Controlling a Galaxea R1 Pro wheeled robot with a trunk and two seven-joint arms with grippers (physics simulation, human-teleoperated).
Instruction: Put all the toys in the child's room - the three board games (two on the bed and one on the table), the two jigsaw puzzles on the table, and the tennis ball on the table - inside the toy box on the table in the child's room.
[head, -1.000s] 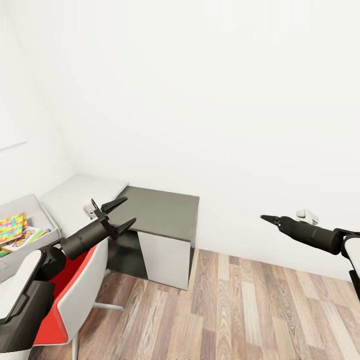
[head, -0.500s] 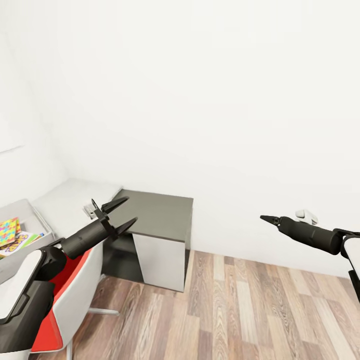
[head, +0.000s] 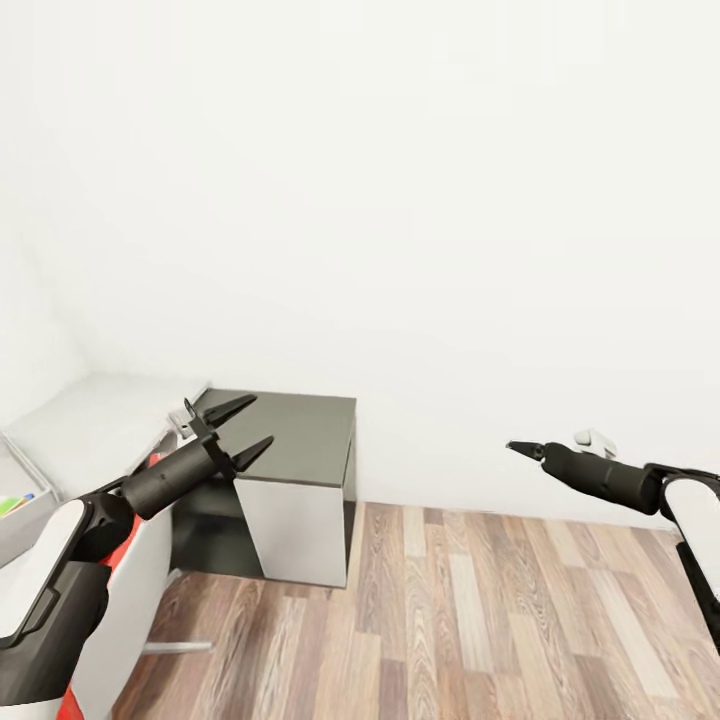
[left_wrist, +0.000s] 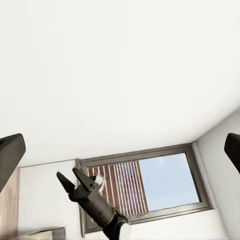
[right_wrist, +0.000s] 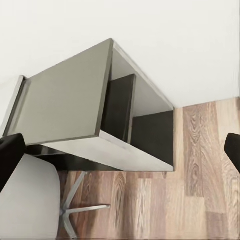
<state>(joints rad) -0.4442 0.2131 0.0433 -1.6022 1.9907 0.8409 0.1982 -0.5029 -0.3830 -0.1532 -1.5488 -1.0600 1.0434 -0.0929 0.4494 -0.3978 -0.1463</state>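
Both grippers are empty with fingers spread: left gripper (head: 238, 431) over the table (head: 290, 432), right gripper (head: 520, 448) at three o'clock. Toy box (head: 15, 495) sits at nine o'clock, holding something colourful I can't identify. Remaining toys probably lie elsewhere, so how much is left is unclear.

table (head: 290, 425): dark grey-topped cabinet section, against wall | toy box (head: 15, 500): partly visible, left edge

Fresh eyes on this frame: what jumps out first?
The two black arms reaching forward with nothing held: the left gripper with jaws spread over the desk corner, the right gripper out over the wood floor. Then the dark grey-topped cabinet section of the table against the blank white wall, and a red-and-white chair at lower left.
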